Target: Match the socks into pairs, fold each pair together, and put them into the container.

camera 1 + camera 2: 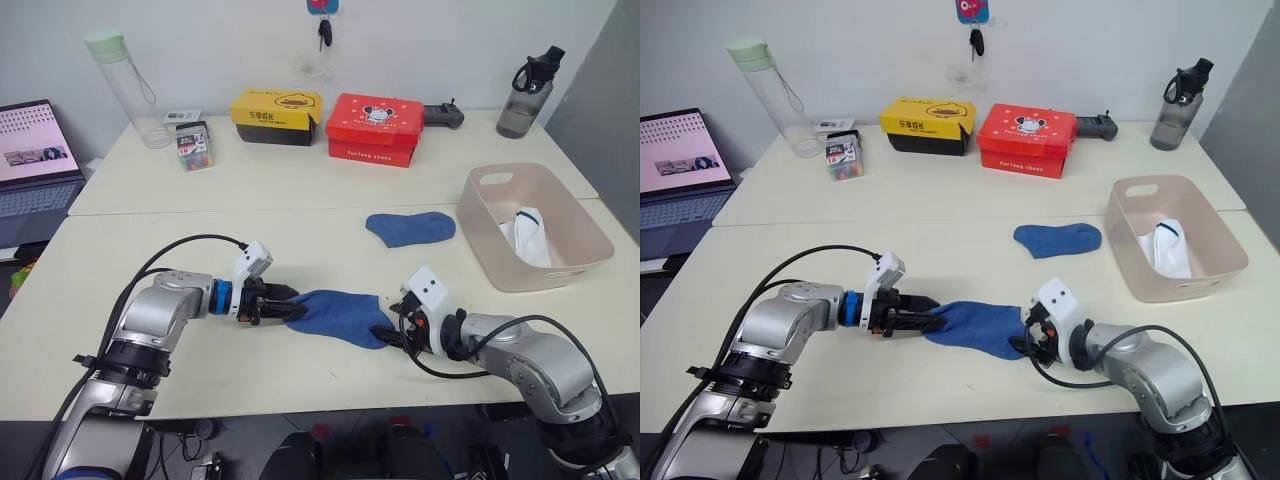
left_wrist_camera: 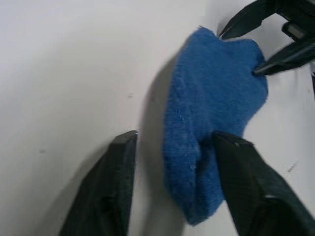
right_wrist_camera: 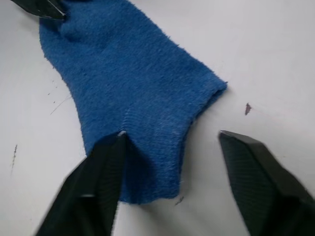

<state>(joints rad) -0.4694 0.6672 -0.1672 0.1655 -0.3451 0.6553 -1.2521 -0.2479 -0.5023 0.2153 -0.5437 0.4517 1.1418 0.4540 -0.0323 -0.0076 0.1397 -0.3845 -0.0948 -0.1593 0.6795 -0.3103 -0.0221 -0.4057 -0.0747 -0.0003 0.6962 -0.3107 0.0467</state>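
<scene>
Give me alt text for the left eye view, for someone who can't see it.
A medium blue sock lies flat on a white table, with the left tool at one end and the right tool at the other, both open. A second blue sock lies farther back, beside a pale pink-beige basin holding white socks.

Head pair: high, facing forward and down over the table (image 1: pixel 300 180); both eyes share the whole tabletop, back wall included.

Left wrist camera: low, close, looking along its fingers (image 2: pixel 106 196) at the blue sock (image 2: pixel 211 123).

Right wrist camera: equally close, facing that sock (image 3: pixel 128 83) from its opposite end; each sees the other's fingertips.
</scene>
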